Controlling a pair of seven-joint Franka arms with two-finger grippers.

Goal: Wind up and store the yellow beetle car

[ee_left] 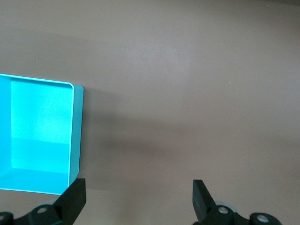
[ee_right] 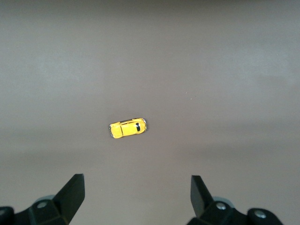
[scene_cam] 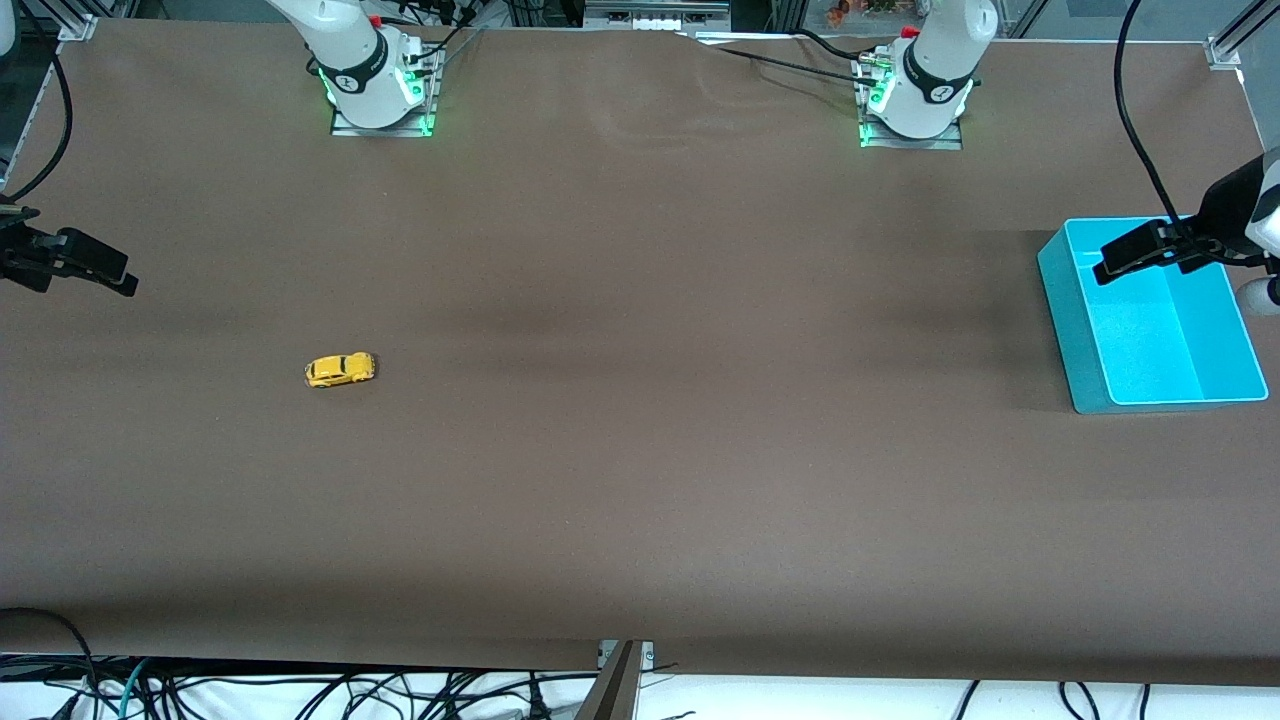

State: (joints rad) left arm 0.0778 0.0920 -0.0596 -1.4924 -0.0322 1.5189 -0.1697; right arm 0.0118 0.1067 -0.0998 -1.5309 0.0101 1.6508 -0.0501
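Note:
The yellow beetle car (scene_cam: 340, 370) stands on its wheels on the brown table toward the right arm's end; it also shows in the right wrist view (ee_right: 128, 128). My right gripper (scene_cam: 95, 270) hangs open and empty in the air at that end of the table, apart from the car; its fingertips (ee_right: 74, 187) frame bare table. The cyan bin (scene_cam: 1150, 315) stands empty at the left arm's end and shows in the left wrist view (ee_left: 42, 136). My left gripper (scene_cam: 1140, 252) hangs open and empty high over the table beside the bin.
The brown table cover (scene_cam: 640, 450) stretches between the car and the bin. Both arm bases stand along the table's edge farthest from the front camera. Cables hang below the edge nearest that camera.

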